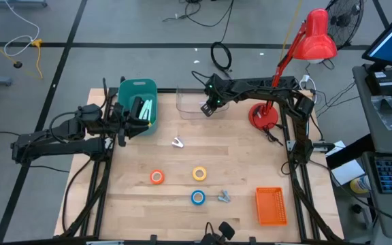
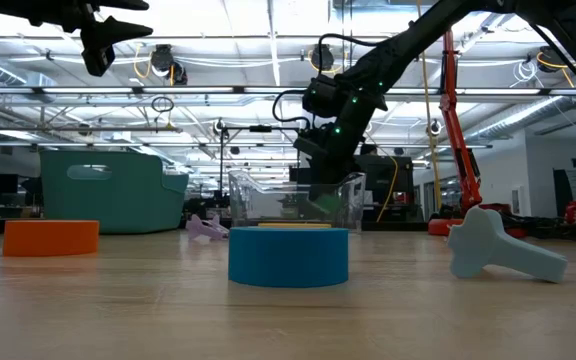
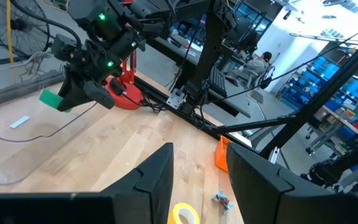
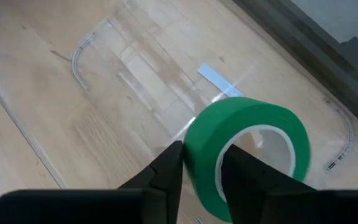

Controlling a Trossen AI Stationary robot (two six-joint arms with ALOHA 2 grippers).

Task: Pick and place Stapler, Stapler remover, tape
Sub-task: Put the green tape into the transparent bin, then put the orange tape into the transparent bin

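A: Item in hand?

B: Green ring-shaped roll of tape [image 4: 246, 154], open centre. The right pincer [image 4: 199, 163] has one finger through the hole and one outside, so it is grasping the roll's wall, held above the clear plastic open-topped bin [image 1: 194, 103] at the far middle of the wooden counter [image 1: 135, 170].

A: Step?

B: By my reading, the placing of the green roll. The next move calls for the fingers to part so the roll drops inside the clear walls, then a straight lift clear of the rim.

A: Left pincer?

B: The left pincer [image 3: 199, 163] hangs near the teal plastic tub [image 1: 140, 95] at the counter's left, fingers apart with nothing between them.

A: Remaining stock on the counter?

B: Orange tape roll [image 1: 156, 177], yellow tape roll [image 1: 199, 174] and blue tape roll [image 1: 197, 197], lying near one another at the middle front. A small pale blue-grey piece [image 1: 224, 197] sits just beside the blue roll; whether it is the remover I cannot tell. A small pale object [image 1: 177, 143] lies mid-counter. An orange perforated tray [image 1: 271, 205] is at the front right.

A: Brands, labels, writing?

B: None readable. A pale blue sticker [image 4: 219, 81] on the bin floor appears blank.
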